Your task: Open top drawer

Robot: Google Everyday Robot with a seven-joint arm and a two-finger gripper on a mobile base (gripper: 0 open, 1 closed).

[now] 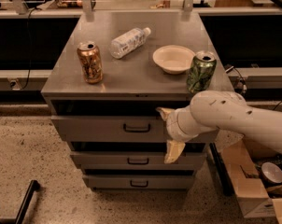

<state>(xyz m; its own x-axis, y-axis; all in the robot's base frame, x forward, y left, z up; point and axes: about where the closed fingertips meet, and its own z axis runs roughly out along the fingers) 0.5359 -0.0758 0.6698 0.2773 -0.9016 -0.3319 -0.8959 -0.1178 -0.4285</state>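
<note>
The top drawer (94, 129) is the tallest grey front of the metal cabinet, with a dark bar handle (137, 128) at its centre. A dark gap shows above its front panel. My gripper (169, 131) is in front of the drawer's right half, just right of the handle. It is open, with one pale finger (165, 112) at the drawer's upper edge and the other finger (173, 151) hanging below its lower edge. The fingers hold nothing. My white arm comes in from the right and covers the drawer's right end.
Two shorter drawers (138, 161) (139, 183) lie below. On the cabinet top (131, 80) stand a copper can (90, 62), a lying plastic bottle (128, 42), a white bowl (173, 59) and a green can (201, 72). A cardboard box (253, 185) sits on the floor at the right.
</note>
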